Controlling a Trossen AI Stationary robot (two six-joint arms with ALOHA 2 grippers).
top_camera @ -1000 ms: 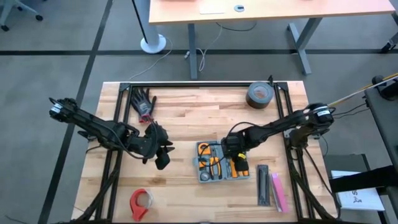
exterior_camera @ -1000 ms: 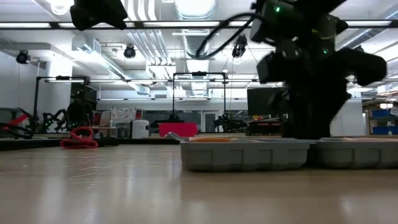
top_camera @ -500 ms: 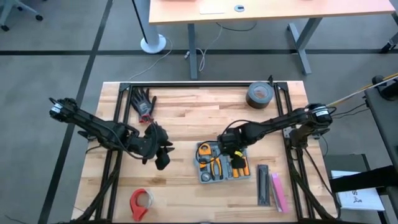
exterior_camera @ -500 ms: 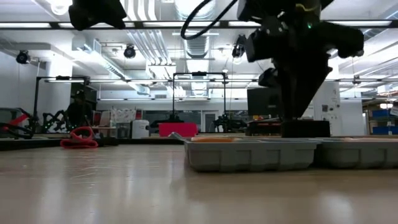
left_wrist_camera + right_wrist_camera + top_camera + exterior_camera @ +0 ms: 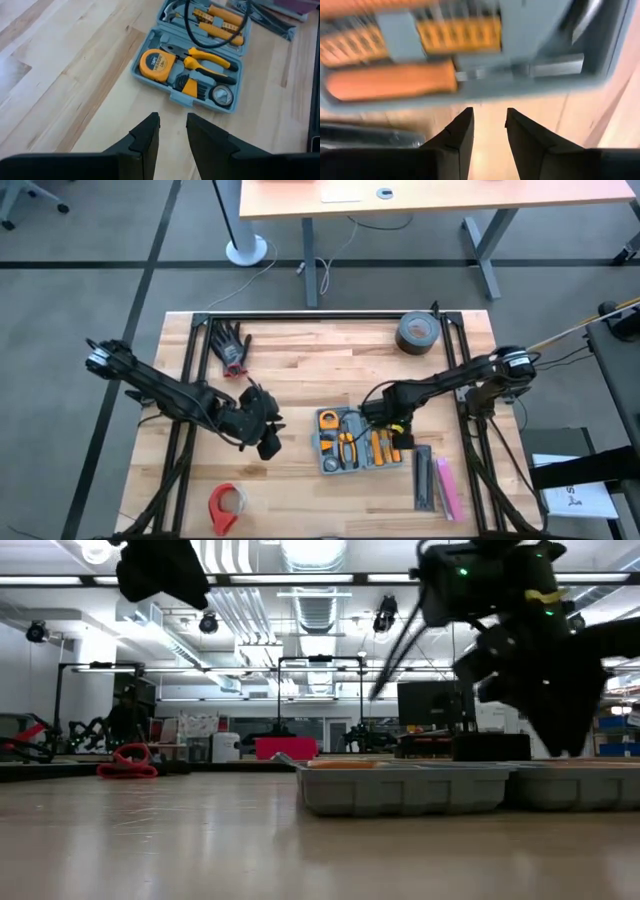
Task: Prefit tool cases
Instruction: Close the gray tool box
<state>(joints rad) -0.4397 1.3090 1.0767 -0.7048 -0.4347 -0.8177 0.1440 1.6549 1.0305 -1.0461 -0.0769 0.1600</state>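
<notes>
Two grippers work near the open tool case [image 5: 358, 440], which lies at the table's near centre. The right gripper [image 5: 396, 432] hangs over the case's right half, jaws a little apart and empty. The left gripper [image 5: 268, 442] waits to the left, also slightly apart. If the right one descends carelessly, it may knock a screwdriver [image 5: 390, 81] from its slot or push the case toward the black bar [image 5: 423, 477].

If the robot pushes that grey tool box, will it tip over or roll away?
Probably neither. The tool box lies flat and open on the wooden table, so it should slide. It looks like stiff plastic. Filled with pliers and a tape measure, it is likely rather heavy.
</notes>
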